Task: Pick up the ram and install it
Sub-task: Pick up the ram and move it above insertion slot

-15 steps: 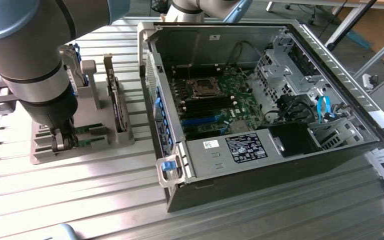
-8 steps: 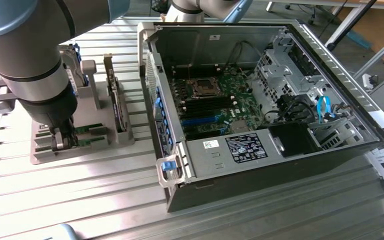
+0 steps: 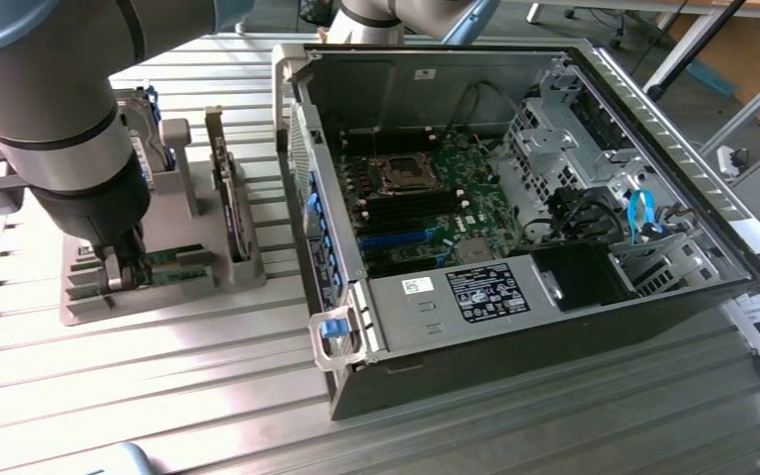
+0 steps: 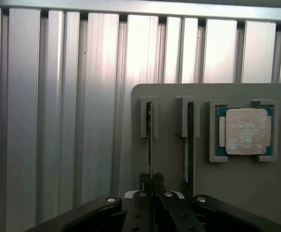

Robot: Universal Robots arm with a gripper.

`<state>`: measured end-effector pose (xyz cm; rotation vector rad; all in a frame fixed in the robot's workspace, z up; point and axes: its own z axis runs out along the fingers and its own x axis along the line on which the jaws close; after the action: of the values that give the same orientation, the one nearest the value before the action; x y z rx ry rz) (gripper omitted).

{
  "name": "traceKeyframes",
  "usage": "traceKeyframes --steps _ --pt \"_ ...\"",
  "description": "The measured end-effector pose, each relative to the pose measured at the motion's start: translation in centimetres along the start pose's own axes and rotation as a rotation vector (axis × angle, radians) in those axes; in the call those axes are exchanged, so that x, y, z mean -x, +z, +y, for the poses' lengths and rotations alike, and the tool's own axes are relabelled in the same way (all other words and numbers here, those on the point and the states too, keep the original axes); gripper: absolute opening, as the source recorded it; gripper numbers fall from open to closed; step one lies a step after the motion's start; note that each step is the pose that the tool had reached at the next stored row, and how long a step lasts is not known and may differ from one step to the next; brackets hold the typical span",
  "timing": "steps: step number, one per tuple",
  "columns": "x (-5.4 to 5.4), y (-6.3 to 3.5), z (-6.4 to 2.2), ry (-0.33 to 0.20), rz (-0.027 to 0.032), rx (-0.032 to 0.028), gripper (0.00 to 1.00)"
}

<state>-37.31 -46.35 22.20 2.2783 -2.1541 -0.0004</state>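
My hand (image 4: 151,186) is down at the grey holder (image 4: 237,188), its two fingers (image 4: 141,198) pinched almost fully together on the ram (image 4: 150,140). They have hold of it. The ram stands on its thin edge in the holder's end slot, so in the wrist view I see it as a narrow dark line running straight out from between my fingertips to the slot's bracket. Its long axis lies along the holder and my fingers close across it, flat against its two faces. How much of the stick is hidden beneath my hand I cannot tell.

In the next slot of the holder a second stick (image 4: 190,145) stands parallel to mine, near but not touching. Past that, the square silver processor (image 4: 246,130) lies flat in its own pocket. On the other side of my slot the holder ends and the ribbed metal surface (image 4: 58,121) begins.

The relation that matters, as I judge it, is between holder and target. In the exterior view the open computer case (image 3: 394,89) sits just beside the holder, on the exterior view's right. The dark memory slots (image 3: 414,208) lie on the board inside the case, well apart from the holder where my hand (image 3: 127,269) grips.
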Motion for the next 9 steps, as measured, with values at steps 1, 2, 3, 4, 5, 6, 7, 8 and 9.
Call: traceKeyframes --steps 1,2,3,4,5,6,7,8,9 --pt "0.0 -0.18 0.0 0.0 0.0 0.0001 0.12" --pt "0.0 -0.38 0.0 0.0 0.0001 0.0001 0.12" --pt "0.0 -0.52 0.0 0.0 0.0001 0.0001 0.12" --pt "0.0 -0.7 0.01 0.0 0.0001 0.0002 0.12" --pt "0.0 -0.9 0.0 0.0 0.0001 0.0001 0.12" --pt "0.0 -1.09 0.01 0.0 0.0 0.0 0.12" --pt "0.0 -1.28 0.0 0.0 0.0 0.0 0.12" --pt "0.0 -1.5 0.01 0.0 0.0001 0.0001 0.12" --pt "0.0 -1.71 0.01 0.0 0.0 0.0001 0.12"
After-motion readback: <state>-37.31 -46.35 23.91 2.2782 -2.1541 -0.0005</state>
